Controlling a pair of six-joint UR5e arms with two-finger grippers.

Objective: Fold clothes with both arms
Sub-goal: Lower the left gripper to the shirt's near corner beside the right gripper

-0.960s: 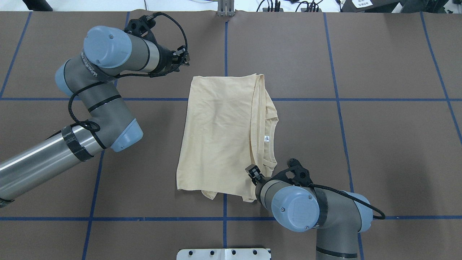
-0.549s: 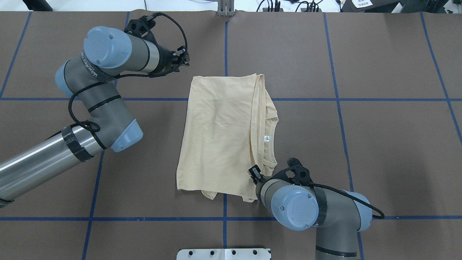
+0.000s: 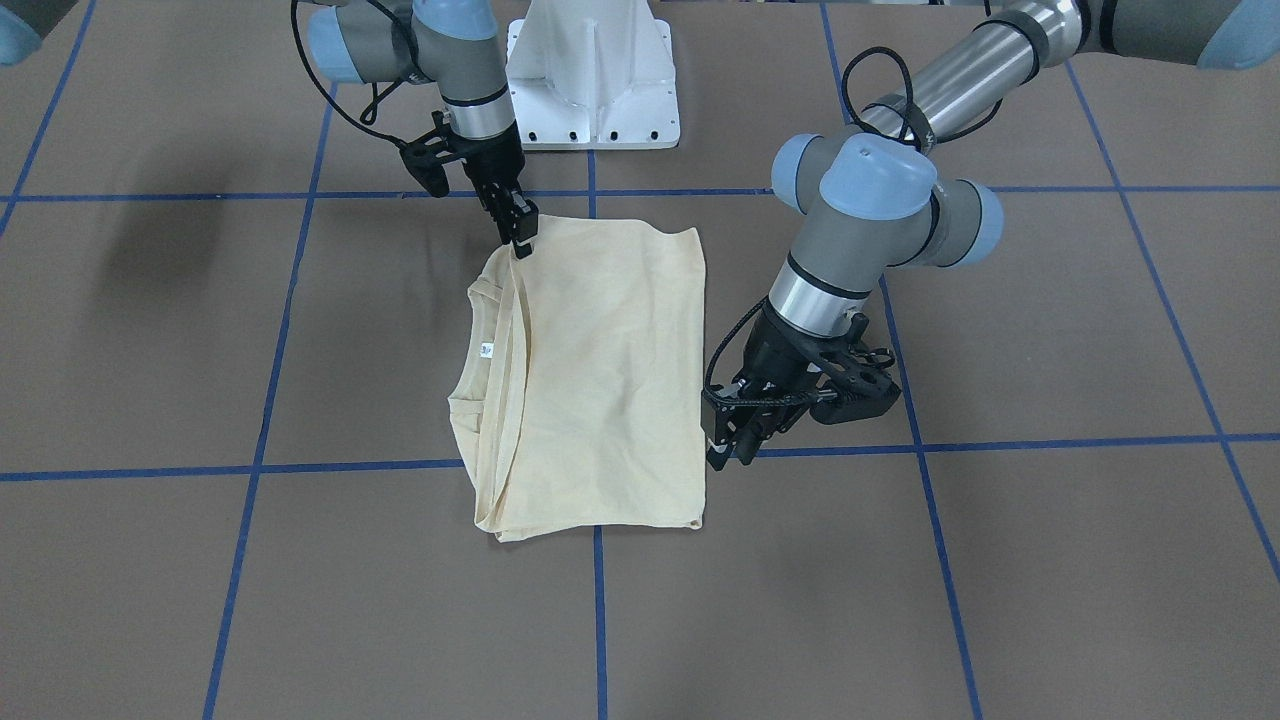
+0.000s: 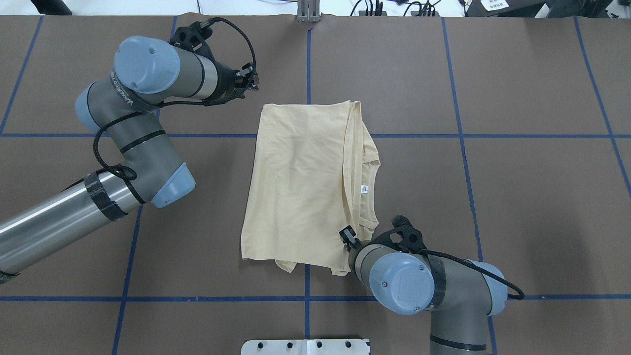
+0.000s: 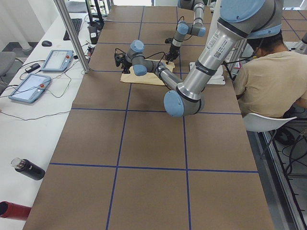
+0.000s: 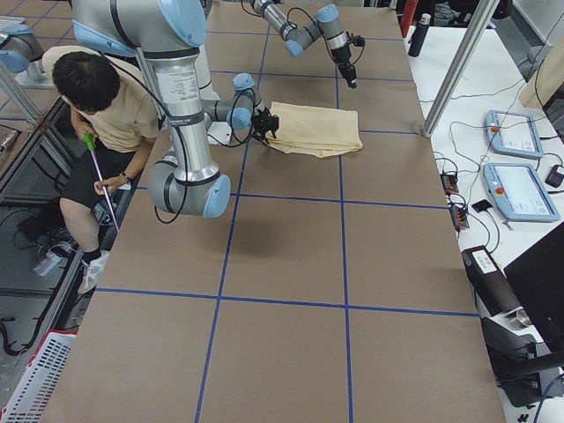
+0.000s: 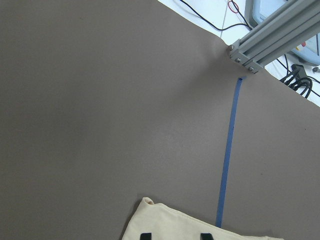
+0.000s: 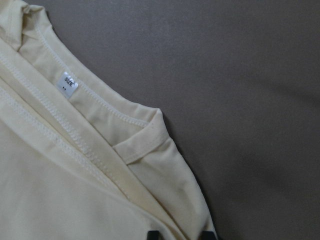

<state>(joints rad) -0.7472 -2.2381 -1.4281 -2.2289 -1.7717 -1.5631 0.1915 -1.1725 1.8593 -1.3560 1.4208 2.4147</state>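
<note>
The clothes are one pale cream-yellow shirt (image 4: 300, 187), folded and lying flat mid-table, plain side up, with the ribbed neckline and white tag (image 4: 365, 188) on its right. My left gripper (image 4: 252, 81) hovers open just off the shirt's far left corner, and that corner (image 7: 165, 225) shows between its fingertips in the left wrist view. Open too, my right gripper (image 4: 346, 235) is over the shirt's near right corner, beside the neckline (image 8: 135, 147). In the front-facing view it (image 3: 520, 240) touches that corner, while the left gripper (image 3: 725, 445) stands beside the shirt's (image 3: 600, 380) edge.
Brown table cover with blue tape lines (image 4: 308, 59). The white pedestal base (image 3: 590, 90) stands at the near edge. An aluminium post (image 7: 265, 45) is at the far edge. A seated person (image 5: 268, 81) is beside the robot. Control tablets (image 5: 57, 60) lie on the side bench.
My right gripper has edged a little nearer to the shirt's near right corner. The left arm has barely shifted, and the shirt lies as before.
</note>
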